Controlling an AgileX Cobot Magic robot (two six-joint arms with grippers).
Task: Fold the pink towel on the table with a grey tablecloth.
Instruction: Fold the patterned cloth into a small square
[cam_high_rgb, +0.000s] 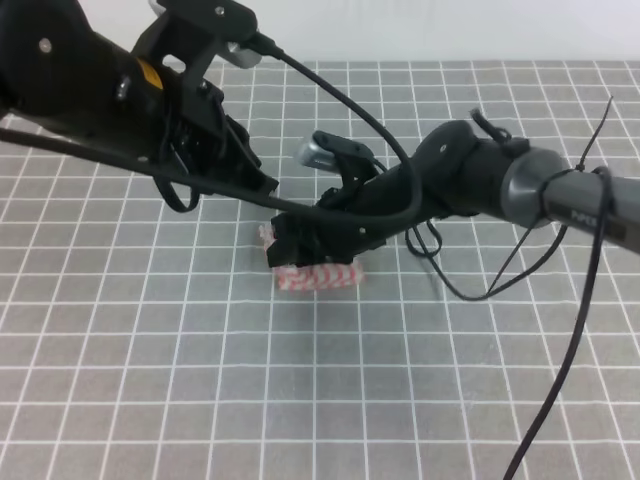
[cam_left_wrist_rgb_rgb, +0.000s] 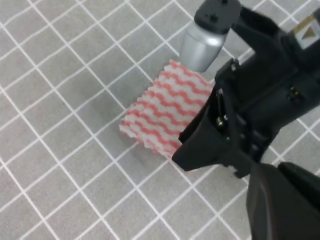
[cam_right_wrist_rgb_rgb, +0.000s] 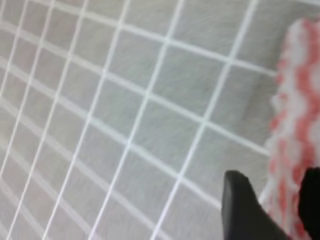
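The pink towel lies folded into a small rectangle on the table with a grey tablecloth. My right gripper reaches in from the right and sits low on the towel's left end. In the right wrist view two black fingertips straddle the towel's edge, still apart, with cloth between them. The left wrist view shows the towel with the right gripper covering its near corner. My left gripper hovers just behind and left of the towel; its jaws are hidden against the black arm.
Black cables hang from the right arm and loop over the cloth to the right of the towel. A silver camera barrel on the right arm sticks out above the towel.
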